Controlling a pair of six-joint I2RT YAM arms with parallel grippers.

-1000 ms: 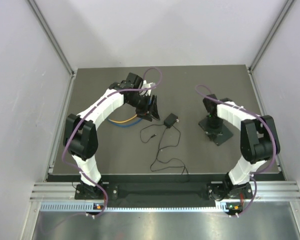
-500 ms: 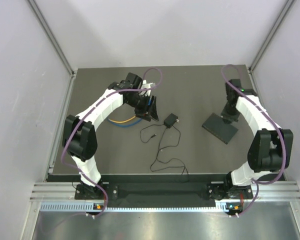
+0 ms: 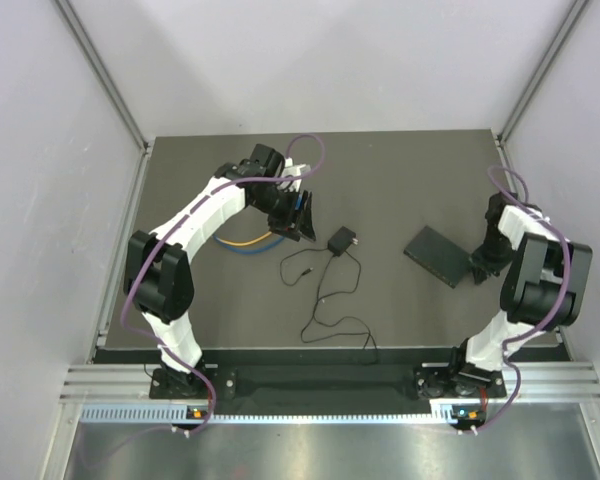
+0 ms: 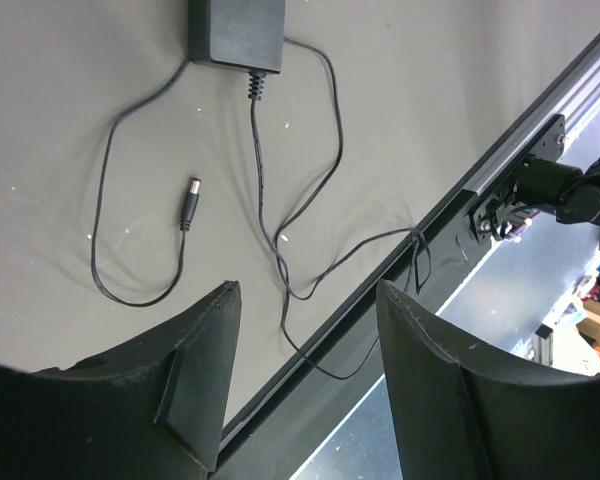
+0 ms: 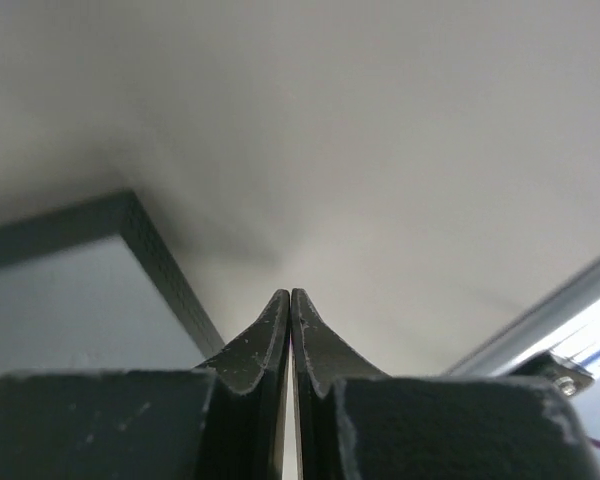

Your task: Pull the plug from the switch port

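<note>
The switch [image 3: 439, 256], a flat black box, lies on the dark mat at the right, and its ports do not show from above. My right gripper [image 3: 483, 265] hangs just right of the box, apart from it. In the right wrist view that gripper [image 5: 290, 292] is shut on nothing and faces the table top. My left gripper [image 3: 302, 218] hovers at the back left. In its wrist view it [image 4: 305, 290] is open and empty. Yellow and blue cables [image 3: 246, 241] run under the left arm. The adapter's plug is in view.
A small black adapter [image 3: 341, 240] lies mid-table, and its thin wire [image 3: 330, 300] loops toward the front edge. In the left wrist view I see the adapter [image 4: 235, 30], its loose barrel connector [image 4: 189, 205] and the table's front rail [image 4: 520, 150]. Grey walls enclose the table.
My right arm has moved off the switch and swung out to the right side, folding near the table's edge. The box is now uncovered. The left arm has not moved.
</note>
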